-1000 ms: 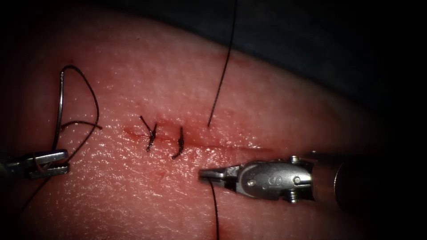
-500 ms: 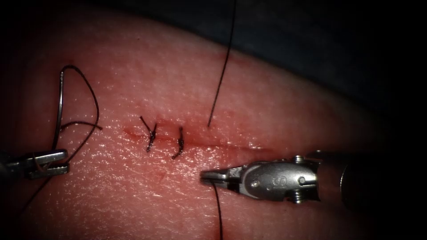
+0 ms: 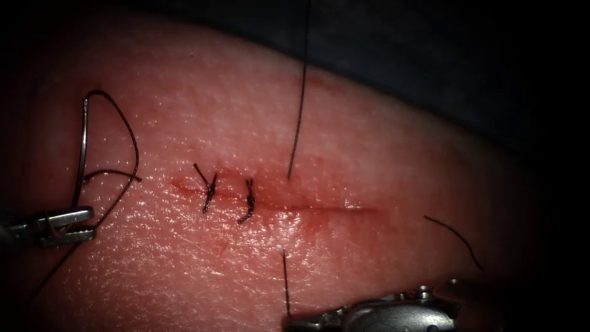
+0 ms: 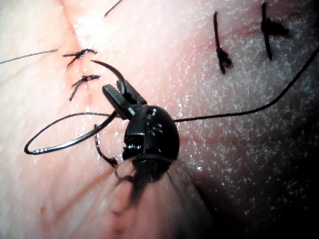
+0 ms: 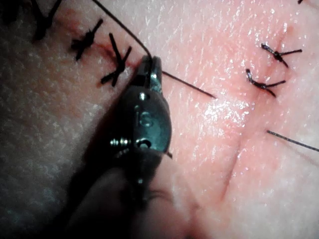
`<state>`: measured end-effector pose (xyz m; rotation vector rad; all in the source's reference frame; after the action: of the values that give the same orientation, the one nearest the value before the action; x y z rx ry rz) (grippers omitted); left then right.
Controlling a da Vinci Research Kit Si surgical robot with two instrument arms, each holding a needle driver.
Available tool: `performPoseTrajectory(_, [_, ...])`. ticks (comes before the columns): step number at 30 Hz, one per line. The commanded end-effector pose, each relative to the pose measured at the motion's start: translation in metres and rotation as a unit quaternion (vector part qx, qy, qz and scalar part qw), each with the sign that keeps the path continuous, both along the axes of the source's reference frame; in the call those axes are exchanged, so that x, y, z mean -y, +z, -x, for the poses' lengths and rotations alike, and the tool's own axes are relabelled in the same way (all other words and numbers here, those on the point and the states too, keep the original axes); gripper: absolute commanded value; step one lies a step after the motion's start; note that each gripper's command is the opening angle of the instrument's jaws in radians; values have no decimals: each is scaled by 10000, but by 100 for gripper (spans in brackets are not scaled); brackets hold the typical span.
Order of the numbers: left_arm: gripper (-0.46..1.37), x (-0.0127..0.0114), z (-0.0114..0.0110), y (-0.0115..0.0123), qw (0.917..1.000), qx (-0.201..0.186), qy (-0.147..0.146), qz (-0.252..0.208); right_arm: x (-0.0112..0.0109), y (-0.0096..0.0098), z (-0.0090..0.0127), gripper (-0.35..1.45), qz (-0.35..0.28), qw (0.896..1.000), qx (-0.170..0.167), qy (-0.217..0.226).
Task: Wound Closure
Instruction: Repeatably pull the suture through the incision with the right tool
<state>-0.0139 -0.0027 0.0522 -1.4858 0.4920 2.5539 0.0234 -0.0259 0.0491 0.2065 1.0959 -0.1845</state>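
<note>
The tissue (image 3: 381,160) has a cut (image 3: 332,209) running across it, with two tied stitches (image 3: 209,188) near its left end. My left tool (image 3: 72,224) lies off the cut's left end, jaws shut on the curved needle (image 3: 82,147) near its lower end; the needle is out of the tissue and curves upward. In the left wrist view the left tool (image 4: 115,95) grips the needle (image 4: 75,143). My right tool (image 3: 290,321) is shut on the thread (image 3: 285,276), which rises from the tissue below the cut. The right wrist view shows its jaws (image 5: 151,64) closed on the thread (image 5: 189,85).
The thread (image 3: 300,98) leaves the tissue above the cut and runs up out of view. A thread loop (image 3: 126,132) trails from the needle's upper end. A short loose thread piece (image 3: 455,235) lies at the right. Red fluid marks the cut line.
My right tool has moved down toward the near edge with the thread in its jaws, leaving the cut's right part uncovered. The left tool and needle have stayed still.
</note>
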Motion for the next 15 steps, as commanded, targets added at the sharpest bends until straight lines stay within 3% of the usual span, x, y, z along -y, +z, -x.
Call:
performPoseTrajectory(1, [-35, 0, 0, 0, 10000, -1, 26, -17, 3, -3, 0, -35, 3, 10000, 13, -29])
performPoseTrajectory(15, [-35, 1, -1, 0, 10000, 1, 31, -17, 67, -40, -1, -35, -261, 9974, 40, -669])
